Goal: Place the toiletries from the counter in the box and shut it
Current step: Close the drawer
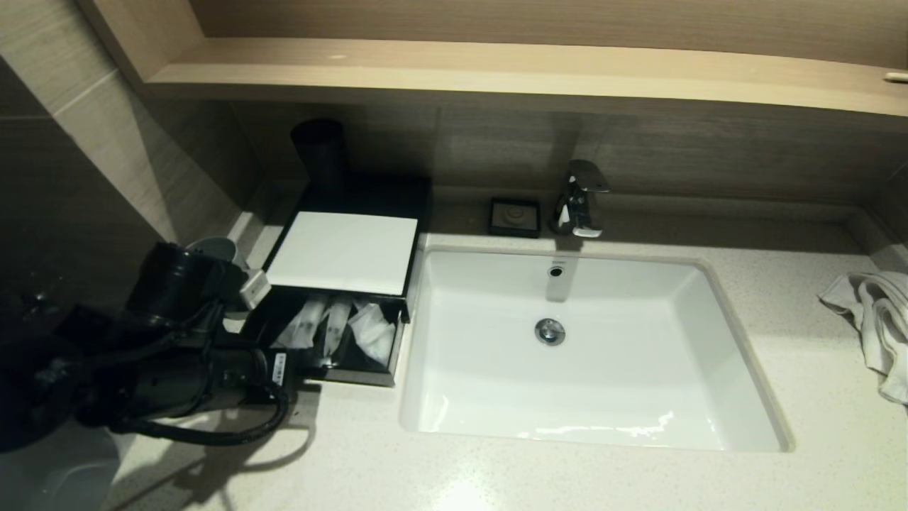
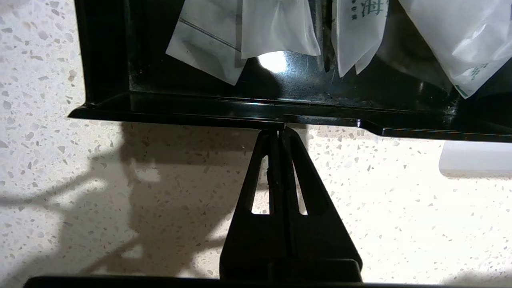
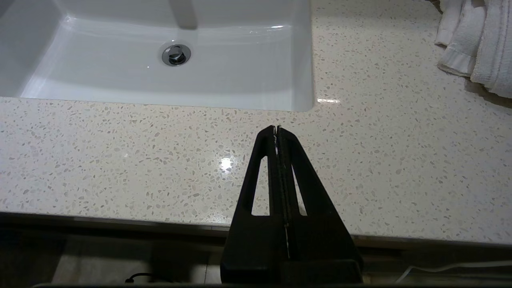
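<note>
With the sachets (image 2: pixel 276 28) already lodged in the open black drawer (image 2: pixel 256 110) on the bench (image 2: pixel 120 200), the closing step is reached: the left gripper (image 2: pixel 280 130), fingertips pressed together, is set against the drawer front, so a straight inward push is judged necessary.

The white lid (image 1: pixel 344 252) hides the upper ends of the sachets (image 1: pixel 333 326) in the box (image 1: pixel 355 375).

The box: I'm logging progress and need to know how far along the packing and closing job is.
Done, it seems: white sachets lie inside the black drawer of the box. In hand: the left gripper, fingers shut, has its tips against the drawer's front edge, probably to push it in. Left: the drawer is open. The right gripper is shut, idle over the counter in front of the sink.
</note>
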Controlling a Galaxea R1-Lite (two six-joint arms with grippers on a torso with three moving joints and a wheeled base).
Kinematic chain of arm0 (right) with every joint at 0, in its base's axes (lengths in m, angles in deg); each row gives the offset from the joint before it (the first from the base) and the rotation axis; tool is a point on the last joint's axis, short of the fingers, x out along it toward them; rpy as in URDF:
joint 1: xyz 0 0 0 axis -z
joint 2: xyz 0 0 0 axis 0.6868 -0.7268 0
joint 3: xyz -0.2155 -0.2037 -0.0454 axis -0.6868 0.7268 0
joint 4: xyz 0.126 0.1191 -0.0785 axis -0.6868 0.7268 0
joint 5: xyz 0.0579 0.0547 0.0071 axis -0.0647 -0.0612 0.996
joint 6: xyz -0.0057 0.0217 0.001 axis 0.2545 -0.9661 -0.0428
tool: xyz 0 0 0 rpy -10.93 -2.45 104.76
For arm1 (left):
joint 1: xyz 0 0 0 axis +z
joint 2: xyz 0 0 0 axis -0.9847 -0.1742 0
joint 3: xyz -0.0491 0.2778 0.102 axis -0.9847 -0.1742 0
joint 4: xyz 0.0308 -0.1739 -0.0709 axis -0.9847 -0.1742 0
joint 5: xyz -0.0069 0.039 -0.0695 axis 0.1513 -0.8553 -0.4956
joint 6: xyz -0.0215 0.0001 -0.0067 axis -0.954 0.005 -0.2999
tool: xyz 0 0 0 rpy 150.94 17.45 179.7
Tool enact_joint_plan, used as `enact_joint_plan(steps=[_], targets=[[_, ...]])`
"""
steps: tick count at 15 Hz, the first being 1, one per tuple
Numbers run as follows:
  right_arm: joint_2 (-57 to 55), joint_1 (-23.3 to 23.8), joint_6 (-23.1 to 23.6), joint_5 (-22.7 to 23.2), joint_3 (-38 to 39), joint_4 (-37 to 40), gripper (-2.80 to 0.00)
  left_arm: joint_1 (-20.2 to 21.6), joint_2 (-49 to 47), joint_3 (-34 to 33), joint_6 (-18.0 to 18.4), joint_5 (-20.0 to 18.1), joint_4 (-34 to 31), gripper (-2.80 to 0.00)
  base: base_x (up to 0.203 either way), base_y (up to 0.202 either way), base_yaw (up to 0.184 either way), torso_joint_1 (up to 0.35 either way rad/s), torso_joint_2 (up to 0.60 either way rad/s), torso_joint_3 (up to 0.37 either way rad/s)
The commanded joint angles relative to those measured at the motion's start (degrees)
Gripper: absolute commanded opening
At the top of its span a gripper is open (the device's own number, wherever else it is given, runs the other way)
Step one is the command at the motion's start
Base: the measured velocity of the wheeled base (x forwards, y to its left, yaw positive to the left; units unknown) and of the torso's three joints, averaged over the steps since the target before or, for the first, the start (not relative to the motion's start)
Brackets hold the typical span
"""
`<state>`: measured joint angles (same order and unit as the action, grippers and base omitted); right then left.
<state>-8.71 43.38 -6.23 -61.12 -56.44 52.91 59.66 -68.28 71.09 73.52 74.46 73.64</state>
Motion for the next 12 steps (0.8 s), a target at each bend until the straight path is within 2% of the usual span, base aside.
enact_joint_plan(steps=[1, 12], targets=[[0.00, 0.00, 0.04, -0.03, 0.00, 0.01, -2.80, 0.09, -0.88, 0.97, -0.09, 0.15, -0.06, -2.80, 0.000, 0.000, 0.000, 0.000, 0.00, 0.000], [0.00, 0.00, 0.04, 0.01, 0.00, 0.01, -2.80, 0.09, -3.08, 4.53, -0.09, 0.62, 0.03, -2.80, 0.000, 0.000, 0.000, 0.000, 0.00, 0.000]])
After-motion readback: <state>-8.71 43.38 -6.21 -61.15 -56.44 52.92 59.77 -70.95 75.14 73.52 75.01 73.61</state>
